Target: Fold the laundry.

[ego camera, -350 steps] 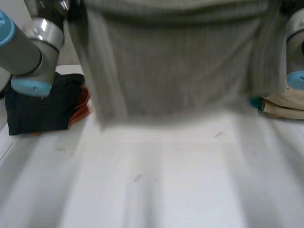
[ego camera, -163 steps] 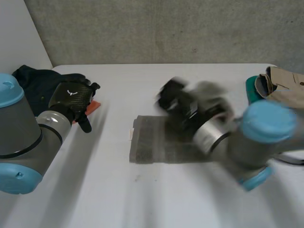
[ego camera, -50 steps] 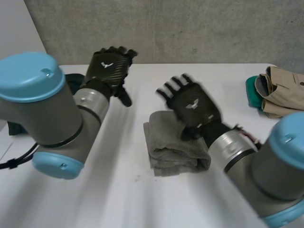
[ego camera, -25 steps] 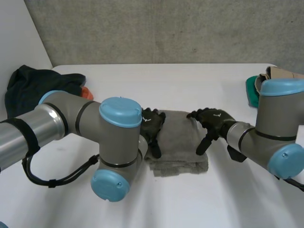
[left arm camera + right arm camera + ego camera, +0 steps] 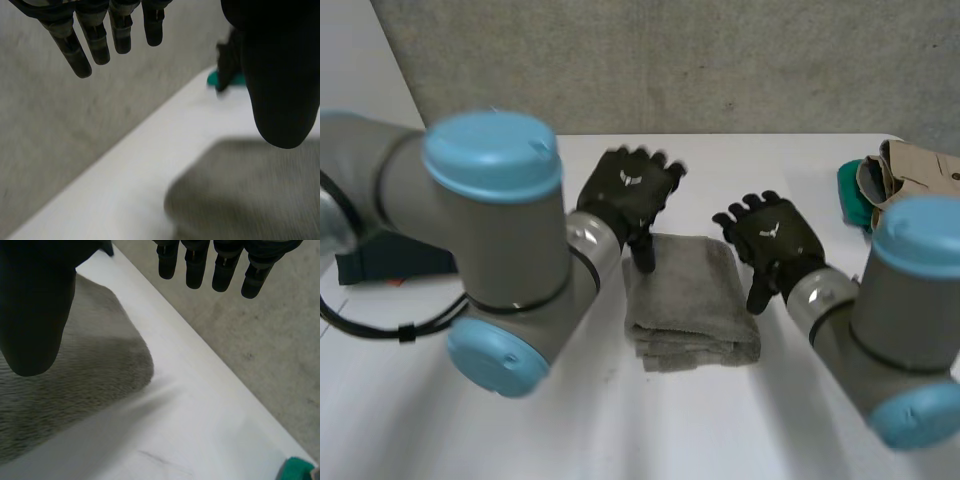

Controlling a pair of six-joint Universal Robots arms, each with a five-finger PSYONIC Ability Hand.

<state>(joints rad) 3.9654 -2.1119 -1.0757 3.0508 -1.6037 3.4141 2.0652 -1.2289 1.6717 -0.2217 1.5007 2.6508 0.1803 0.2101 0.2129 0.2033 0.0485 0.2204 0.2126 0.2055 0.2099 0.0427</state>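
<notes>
Grey terry towel (image 5: 690, 300), folded into a thick squarish pad, lay at the centre of the frame on the white counter (image 5: 720, 165), between the two hands. The left hand (image 5: 628, 192) stood over the towel's upper-left corner with its back to the camera, fingers spread and nearly straight, holding nothing. Its thumb pointed down toward that corner; whether the tip touched the cloth could not be told. In the left wrist view the straight fingers (image 5: 95, 40) hung apart from the thumb, with the towel below the thumb. The right hand (image 5: 772, 240) sat at the towel's upper-right edge, also splayed wide and holding nothing, its thumb angled down beside the cloth. In the right wrist view its fingers (image 5: 225, 265) were straight and apart from the thumb, and a rounded corner of the towel lay under the thumb.

Behind the left hand, the left arm (image 5: 490, 230) took up the left half of the frame, and the right arm (image 5: 900, 330) rose from the lower right. A dark crumpled garment (image 5: 390, 262) lay at the left edge, partly hidden by the left arm. At the upper right, well apart from the towel, a folded beige garment (image 5: 910, 190) rested against a teal item (image 5: 850, 195). A grey wall (image 5: 670, 60) ran behind the counter.
</notes>
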